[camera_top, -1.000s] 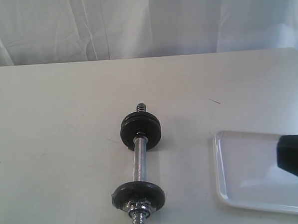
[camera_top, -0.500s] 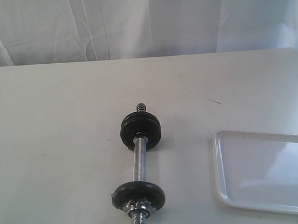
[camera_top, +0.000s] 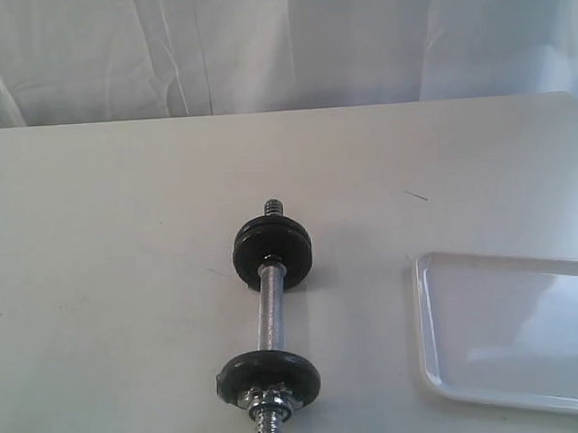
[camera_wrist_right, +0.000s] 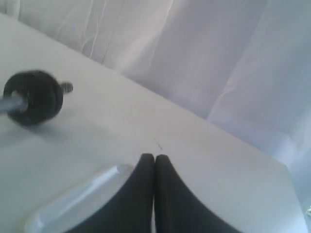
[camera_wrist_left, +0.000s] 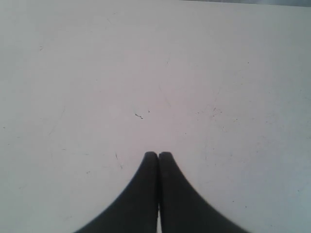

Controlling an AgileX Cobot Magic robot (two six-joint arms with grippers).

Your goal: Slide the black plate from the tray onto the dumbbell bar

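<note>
dumbbell bar (camera_top: 271, 310) at table (camera_top: 99, 285) middle, tray (camera_top: 443, 383) toward right edge, well apart, left hand (camera_wrist_left: 158, 154) closed, right hand (camera_wrist_right: 154, 156) closed

Left gripper (camera_wrist_left: 158, 154): two matte black fingers (camera_wrist_left: 143, 199), smooth, rounded at the tips, widening in a sweeping curve toward the wrist, split by a thin seam with a sliver of pale light at the wrist end. Right gripper (camera_wrist_right: 154, 156): same black pair, same rounded tips and outward flare, edges slightly blurred, narrow line down the middle.
</note>
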